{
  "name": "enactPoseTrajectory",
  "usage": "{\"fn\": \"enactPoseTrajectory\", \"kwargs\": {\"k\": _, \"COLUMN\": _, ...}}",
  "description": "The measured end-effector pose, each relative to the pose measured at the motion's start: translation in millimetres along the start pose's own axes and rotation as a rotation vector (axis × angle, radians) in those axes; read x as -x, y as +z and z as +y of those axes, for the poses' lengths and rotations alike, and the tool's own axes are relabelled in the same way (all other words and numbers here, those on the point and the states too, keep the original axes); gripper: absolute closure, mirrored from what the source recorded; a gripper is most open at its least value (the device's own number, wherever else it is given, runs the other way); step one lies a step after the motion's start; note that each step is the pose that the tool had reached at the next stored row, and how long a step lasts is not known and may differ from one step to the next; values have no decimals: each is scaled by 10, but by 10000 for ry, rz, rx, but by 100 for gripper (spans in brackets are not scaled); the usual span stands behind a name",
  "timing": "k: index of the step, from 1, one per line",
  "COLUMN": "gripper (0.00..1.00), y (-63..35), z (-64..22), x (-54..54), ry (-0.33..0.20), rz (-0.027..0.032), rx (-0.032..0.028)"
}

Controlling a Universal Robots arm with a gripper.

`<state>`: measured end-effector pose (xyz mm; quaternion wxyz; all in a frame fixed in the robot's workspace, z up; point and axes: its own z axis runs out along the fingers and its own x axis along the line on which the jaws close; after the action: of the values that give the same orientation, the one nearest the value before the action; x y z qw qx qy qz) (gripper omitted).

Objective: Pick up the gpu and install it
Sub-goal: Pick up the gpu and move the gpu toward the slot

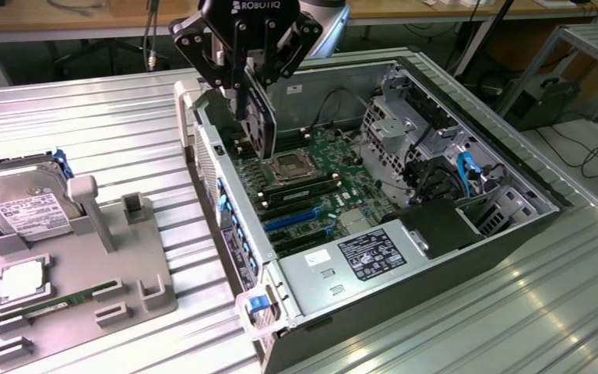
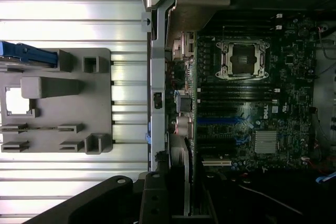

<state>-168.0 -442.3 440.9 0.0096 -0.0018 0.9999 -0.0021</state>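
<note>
The gpu (image 1: 259, 125) hangs on edge, a thin dark card with its long side pointing down. My gripper (image 1: 249, 82) is shut on its upper end. The card hovers just above the open computer case (image 1: 403, 300), over the motherboard (image 1: 325, 183) beside the CPU socket (image 1: 290, 167) and close to the case's rear wall. Blue expansion slots (image 1: 293, 220) lie further forward on the board. In the wrist view the gpu (image 2: 195, 192) appears edge-on with its silvery bracket strip (image 2: 186, 182), above the slot area of the motherboard (image 2: 252, 103), between my gripper's (image 2: 190, 211) black fingers (image 2: 157, 203).
A grey fixture tray (image 1: 143, 257) on the ribbed metal table (image 1: 102, 132) holds a hard drive (image 1: 19, 206), a CPU (image 1: 21, 282) and a green memory stick (image 1: 60, 302). Inside the case are a power supply (image 1: 367, 257), drive cages (image 1: 403, 117) and cables (image 1: 466, 175).
</note>
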Motion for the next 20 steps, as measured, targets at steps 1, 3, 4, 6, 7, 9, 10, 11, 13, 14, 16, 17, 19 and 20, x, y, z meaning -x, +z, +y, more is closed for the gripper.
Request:
{"fn": "enactPoseTrajectory", "kwargs": {"k": 1, "gripper": 73, "y": 0, "z": 0, "x": 7, "ry": 0, "rz": 0, "rx": 0}}
{"fn": "enactPoseTrajectory", "kwargs": {"k": 3, "gripper": 73, "y": 1, "z": 0, "x": 24, "ry": 0, "rz": 0, "rx": 0}}
{"fn": "enactPoseTrajectory", "kwargs": {"k": 4, "gripper": 73, "y": 1, "z": 0, "x": 32, "ry": 1, "rz": 0, "rx": 0}}
{"fn": "enactPoseTrajectory", "kwargs": {"k": 6, "gripper": 73, "y": 1, "z": 0, "x": 53, "ry": 0, "rz": 0, "rx": 1}}
{"fn": "enactPoseTrajectory", "kwargs": {"k": 7, "gripper": 73, "y": 2, "z": 0, "x": 64, "ry": 0, "rz": -1, "rx": 1}}
{"fn": "enactPoseTrajectory", "kwargs": {"k": 9, "gripper": 73, "y": 2, "z": 0, "x": 84, "ry": 0, "rz": 0, "rx": 0}}
{"fn": "enactPoseTrajectory", "kwargs": {"k": 10, "gripper": 73, "y": 2, "z": 0, "x": 95, "ry": 0, "rz": 0, "rx": 0}}
{"fn": "enactPoseTrajectory", "kwargs": {"k": 11, "gripper": 73, "y": 3, "z": 0, "x": 107, "ry": 0, "rz": 0, "rx": 0}}
{"fn": "enactPoseTrajectory", "kwargs": {"k": 13, "gripper": 73, "y": 3, "z": 0, "x": 128, "ry": 0, "rz": 0, "rx": 1}}
{"fn": "enactPoseTrajectory", "kwargs": {"k": 14, "gripper": 73, "y": 3, "z": 0, "x": 138, "ry": 0, "rz": 0, "rx": 0}}
{"fn": "enactPoseTrajectory", "kwargs": {"k": 16, "gripper": 73, "y": 4, "z": 0, "x": 156, "ry": 0, "rz": 0, "rx": 0}}
{"fn": "enactPoseTrajectory", "kwargs": {"k": 17, "gripper": 73, "y": 4, "z": -1, "x": 164, "ry": 0, "rz": 0, "rx": 0}}
{"fn": "enactPoseTrajectory", "kwargs": {"k": 19, "gripper": 73, "y": 4, "z": -1, "x": 179, "ry": 0, "rz": -1, "rx": 1}}
{"fn": "enactPoseTrajectory", "kwargs": {"k": 20, "gripper": 73, "y": 4, "z": -1, "x": 188, "ry": 0, "rz": 0, "rx": 0}}
